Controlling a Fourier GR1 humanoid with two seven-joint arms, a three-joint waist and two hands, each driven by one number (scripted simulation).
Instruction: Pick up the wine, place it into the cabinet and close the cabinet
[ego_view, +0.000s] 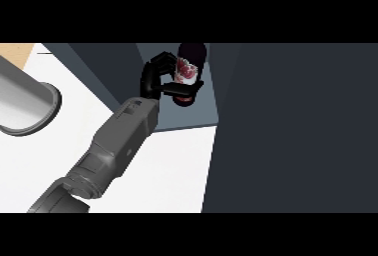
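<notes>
While my arm reaches up from the lower left of the head view, my hand (156, 80) is curled around the wine bottle (187, 72), inside the open cabinet (184, 117). Its dark door (295, 130) fills the right side, and my fingers hide part of the bottle's label.

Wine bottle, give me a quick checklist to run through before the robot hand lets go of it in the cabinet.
1. Bottle held: ok, the robot hand curls round the wine bottle.
2. Bottle inside the cabinet opening: ok, it sits over the grey floor inside.
3. Bottle resting on that floor: cannot tell from this steep angle.
4. Bottle upright: cannot tell.
5. Cabinet door open: ok, the dark panel stands beside the opening.
6. Other hand ready for the door: cannot tell, it is out of view.
</notes>
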